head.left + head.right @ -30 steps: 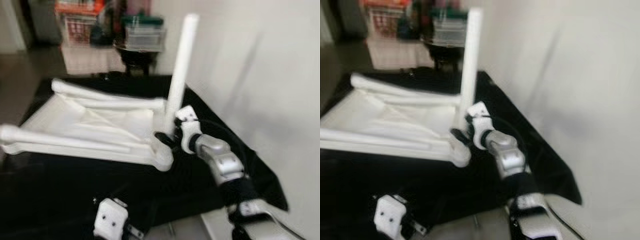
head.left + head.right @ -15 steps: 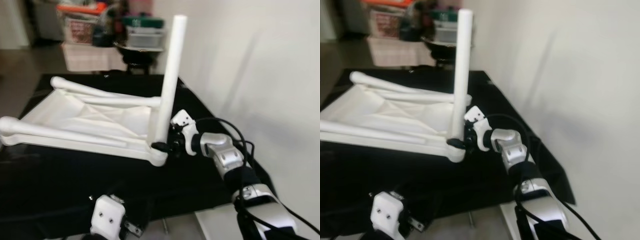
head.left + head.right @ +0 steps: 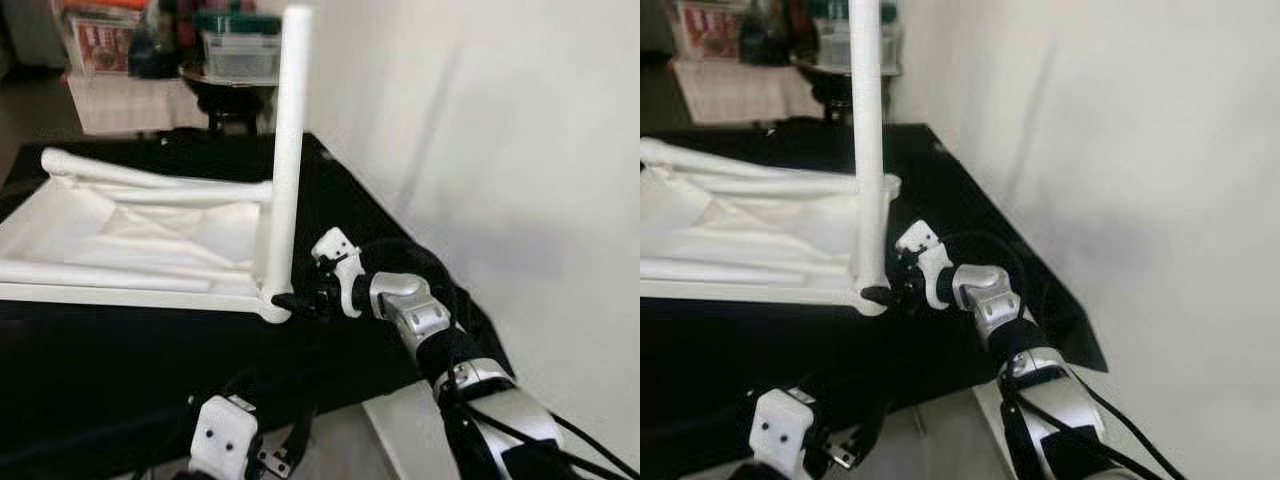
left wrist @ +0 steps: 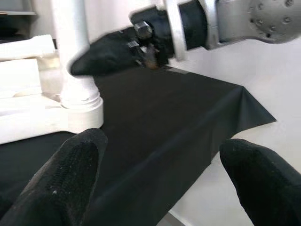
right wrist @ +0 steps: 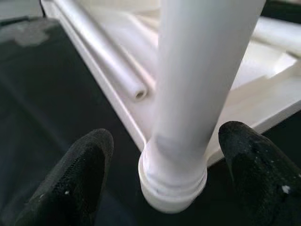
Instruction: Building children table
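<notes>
The white children's table (image 3: 150, 235) lies upside down on a black cloth. One white leg (image 3: 290, 150) stands straight up from its near right corner socket (image 3: 272, 305). My right gripper (image 3: 290, 298) is at the foot of that leg. In the right wrist view its fingers (image 5: 70, 179) are open, one on each side of the leg (image 5: 197, 94), with a gap on both sides. My left gripper (image 4: 160, 141) hangs low in front of the table edge, open and holding nothing. It looks toward the socket (image 4: 80, 101).
Two more white legs lie along the tabletop, one far (image 3: 120, 170) and one near (image 3: 100, 272). A white wall (image 3: 480, 150) runs close along the right. Boxes and a dark stand (image 3: 230, 60) are behind. The cloth's corner (image 3: 480, 340) hangs over pale floor.
The camera has swung, so the whole scene sits further left. The leg stood upright a second ago and still does. My right gripper has stayed at its base.
</notes>
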Motion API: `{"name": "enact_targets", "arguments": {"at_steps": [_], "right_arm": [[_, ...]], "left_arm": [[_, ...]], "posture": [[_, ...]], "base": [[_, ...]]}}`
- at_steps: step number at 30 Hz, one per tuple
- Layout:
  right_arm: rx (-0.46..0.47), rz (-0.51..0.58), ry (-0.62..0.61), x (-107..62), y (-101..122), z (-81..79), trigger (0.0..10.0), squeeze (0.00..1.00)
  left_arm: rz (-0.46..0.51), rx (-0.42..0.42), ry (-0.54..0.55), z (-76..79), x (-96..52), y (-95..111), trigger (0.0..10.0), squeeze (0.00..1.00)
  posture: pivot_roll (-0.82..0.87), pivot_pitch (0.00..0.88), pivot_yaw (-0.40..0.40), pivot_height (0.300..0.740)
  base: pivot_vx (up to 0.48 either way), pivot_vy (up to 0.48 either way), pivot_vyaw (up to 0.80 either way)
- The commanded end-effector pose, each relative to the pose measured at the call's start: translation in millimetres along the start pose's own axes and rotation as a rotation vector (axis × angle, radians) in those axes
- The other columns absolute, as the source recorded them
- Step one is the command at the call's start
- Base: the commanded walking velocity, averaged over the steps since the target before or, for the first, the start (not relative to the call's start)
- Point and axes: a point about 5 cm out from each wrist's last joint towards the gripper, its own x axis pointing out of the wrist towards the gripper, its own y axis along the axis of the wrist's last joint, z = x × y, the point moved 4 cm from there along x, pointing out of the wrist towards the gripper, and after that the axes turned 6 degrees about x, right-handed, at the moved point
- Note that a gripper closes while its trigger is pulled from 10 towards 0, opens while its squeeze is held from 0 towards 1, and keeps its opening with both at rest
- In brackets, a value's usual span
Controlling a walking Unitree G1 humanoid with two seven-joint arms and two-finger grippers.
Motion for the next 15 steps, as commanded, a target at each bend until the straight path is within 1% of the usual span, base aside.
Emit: {"name": "enact_targets", "arguments": {"at_steps": [1,2,4,6,9,10,12,13,14,15], "right_arm": [[0.012,0.041,-0.021,-0.7,8,4.0,10.0,0.0],[0.024,0.06,-0.032,1.1,11,4.0,10.0,0.0],[0.067,0.137,-0.055,5.3,25,4.4,10.0,0.0],[0.085,0.181,-0.042,8.3,34,1.8,10.0,0.0],[0.087,0.189,-0.028,9.8,35,-0.7,10.0,0.0],[0.079,0.196,0.016,14.9,38,-9.1,10.0,0.0],[0.066,0.196,0.043,18.0,38,-14.4,10.0,0.0],[0.06,0.197,0.057,19.9,40,-17.3,2.5,0.0],[0.055,0.2,0.069,21.7,42,-19.5,0.0,0.0],[0.048,0.206,0.084,23.7,45,-22.3,0.0,0.0]], "left_arm": [[0.004,-0.005,-0.001,1.8,-0.6,1,10.0,0.0],[0.004,-0.007,0.001,2.1,-0.8,1,10.0,0.0],[0.004,-0.011,0.001,3.4,-1.2,1,10.0,0.0],[0.005,-0.015,-0.002,4.9,-1.2,2,10.0,0.0],[0.005,-0.015,-0.004,5.3,-0.9,2,10.0,0.0],[0.006,-0.017,-0.007,6.1,-0.3,2,10.0,0.0],[0.006,-0.018,-0.009,6.4,0.0,2,10.0,0.0],[0.006,-0.019,-0.009,6.6,0.2,2,10.0,0.0],[0.007,-0.02,-0.009,6.7,0.4,2,10.0,0.0],[0.007,-0.02,-0.009,6.6,0.7,2,10.0,0.0]], "posture": [[-0.02,0.005,-0.138,0.74],[-0.02,0.006,-0.138,0.74],[-0.02,0.012,-0.136,0.74],[-0.03,0.017,-0.135,0.74],[-0.03,0.018,-0.137,0.74],[-0.03,0.02,-0.137,0.74],[-0.03,0.02,-0.137,0.74],[-0.02,0.02,-0.139,0.74],[-0.02,0.019,-0.14,0.74],[-0.02,0.021,-0.143,0.74]], "base": [[0.0,0.0,0.0],[0.0,0.0,0.0],[0.0,0.0,0.0],[0.0,0.0,0.0],[0.0,0.0,0.0],[0.0,0.0,0.0],[0.0,0.0,0.0],[0.0,0.0,0.0],[0.0,0.0,0.0],[0.0,0.0,0.0]]}}
